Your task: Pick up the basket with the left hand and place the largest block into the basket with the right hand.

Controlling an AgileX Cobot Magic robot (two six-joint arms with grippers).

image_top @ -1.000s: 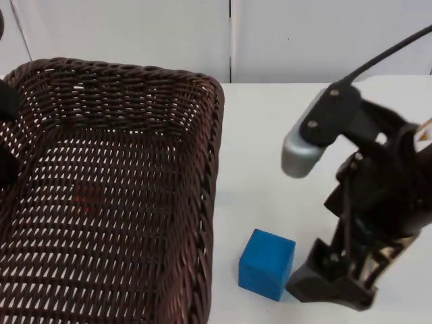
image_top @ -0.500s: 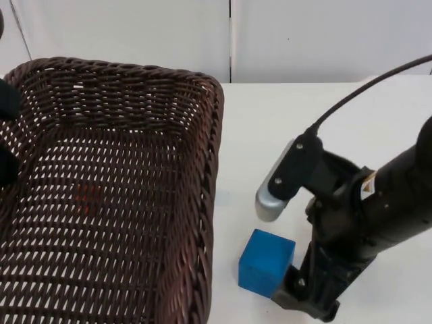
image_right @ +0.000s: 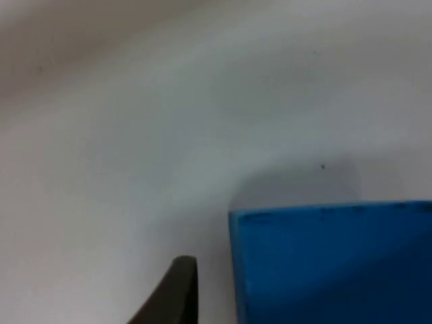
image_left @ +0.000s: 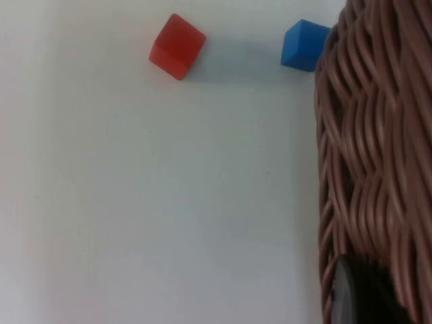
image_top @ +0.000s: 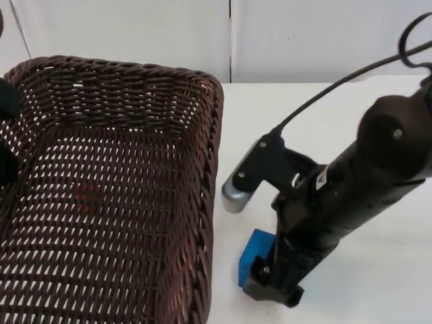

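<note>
Top view: right gripper (image_top: 273, 287) now over blue block (image_top: 257, 255), previously beside.

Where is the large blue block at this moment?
In the top view the large blue block sits on the white table, just right of the basket, with the right pincer down over it.

Worktop (image_top: 378, 270): white, flat, ending at grey partition wall (image_top: 324, 37).
On worktop: large blue cube block (image_top: 255, 251); small red cube block (image_left: 176, 46); small blue cube block (image_left: 304, 44).
</note>
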